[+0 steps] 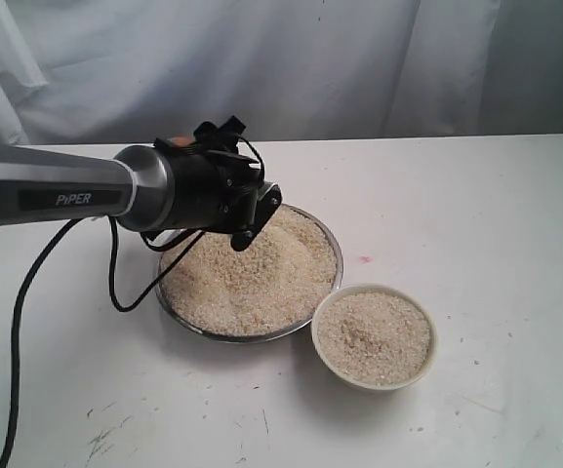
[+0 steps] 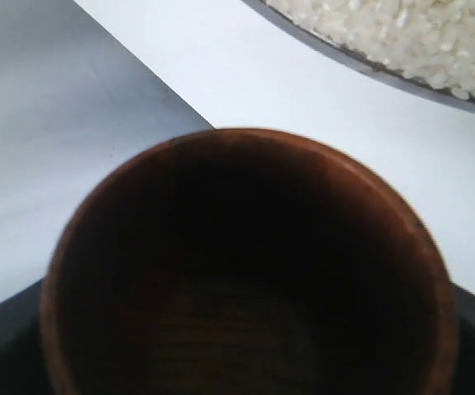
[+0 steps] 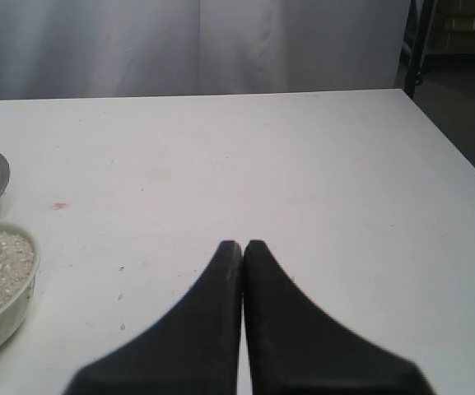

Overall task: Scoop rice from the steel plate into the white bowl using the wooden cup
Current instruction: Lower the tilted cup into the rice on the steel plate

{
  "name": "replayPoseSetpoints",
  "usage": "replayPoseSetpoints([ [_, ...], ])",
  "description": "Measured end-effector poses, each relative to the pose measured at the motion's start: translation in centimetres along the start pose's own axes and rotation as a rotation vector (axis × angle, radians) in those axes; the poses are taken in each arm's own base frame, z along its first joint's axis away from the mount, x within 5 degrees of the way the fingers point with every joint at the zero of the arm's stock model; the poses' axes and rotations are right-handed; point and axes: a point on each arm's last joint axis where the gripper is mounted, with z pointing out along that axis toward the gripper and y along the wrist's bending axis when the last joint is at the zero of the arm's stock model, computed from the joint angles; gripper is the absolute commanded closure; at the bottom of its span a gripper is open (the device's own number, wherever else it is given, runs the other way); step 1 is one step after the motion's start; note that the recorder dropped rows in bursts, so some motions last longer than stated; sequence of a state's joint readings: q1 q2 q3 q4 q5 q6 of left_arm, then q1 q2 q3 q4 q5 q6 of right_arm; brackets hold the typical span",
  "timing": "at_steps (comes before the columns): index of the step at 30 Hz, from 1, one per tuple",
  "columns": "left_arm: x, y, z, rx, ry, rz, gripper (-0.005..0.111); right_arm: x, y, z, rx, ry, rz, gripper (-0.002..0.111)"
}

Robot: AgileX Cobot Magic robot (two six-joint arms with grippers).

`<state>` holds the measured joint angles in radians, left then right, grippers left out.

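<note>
The steel plate (image 1: 337, 255) holds a wide heap of rice (image 1: 252, 278). Beside it at the front right stands the white bowl (image 1: 427, 322), also filled with rice. My left gripper (image 1: 252, 219) hangs over the plate's back left edge. It is shut on the wooden cup (image 2: 245, 140), which fills the left wrist view with a dark, empty inside. The fingers themselves are hidden there. In the exterior view only a reddish-brown sliver (image 1: 180, 140) of the cup shows above the wrist. My right gripper (image 3: 243, 244) is shut and empty, low over bare table to the right of the bowl (image 3: 6, 325).
The left arm's black cable (image 1: 115, 283) loops down onto the table left of the plate. The plate's rim (image 2: 369, 70) and rice (image 2: 422, 33) lie just past the cup. A white cloth hangs behind the table. The table's right edge (image 3: 459, 156) is well away from the right gripper.
</note>
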<state>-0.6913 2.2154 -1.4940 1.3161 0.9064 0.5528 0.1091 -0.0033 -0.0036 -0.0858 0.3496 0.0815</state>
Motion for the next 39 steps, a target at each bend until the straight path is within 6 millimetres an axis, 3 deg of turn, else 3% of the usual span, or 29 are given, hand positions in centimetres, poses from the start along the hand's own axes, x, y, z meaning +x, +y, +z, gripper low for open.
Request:
replayPoseSetpoints([
  [11, -3.3, -1.2, 2.7, -0.028, 0.015, 0.132, 0.107, 0.0, 0.0, 0.0, 0.000, 0.000, 0.000, 0.108],
  [15, -3.0, 0.5, 2.5, -0.059, 0.010, 0.064, 0.107, 0.0, 0.0, 0.0, 0.000, 0.000, 0.000, 0.108],
  [39, -3.8, -0.5, 2.4, 0.053, -0.071, 0.083, 0.107, 0.0, 0.0, 0.0, 0.000, 0.000, 0.000, 0.108],
])
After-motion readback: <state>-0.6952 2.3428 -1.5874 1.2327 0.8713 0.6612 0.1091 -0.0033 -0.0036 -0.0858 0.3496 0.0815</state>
